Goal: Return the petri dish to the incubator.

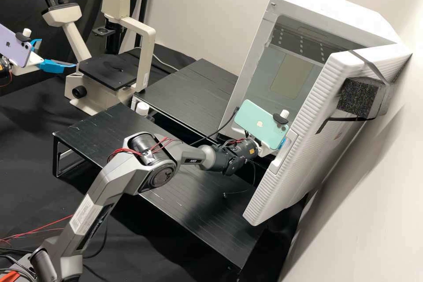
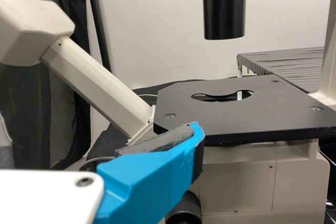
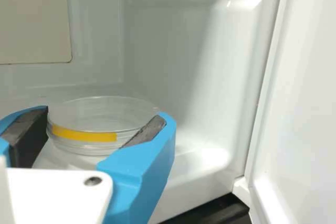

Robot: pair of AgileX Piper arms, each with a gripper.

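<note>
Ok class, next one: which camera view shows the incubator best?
The high view, because it takes in the incubator as a whole, with its door open. The right wrist view shows part of its inside close up, with the petri dish held there by the right tool.

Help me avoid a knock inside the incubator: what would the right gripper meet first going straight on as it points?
Probably the incubator's inner back wall, beyond the petri dish between the right gripper's fingers. The remaining gap is unclear, and a slight downward tilt could bring the floor first.
</note>
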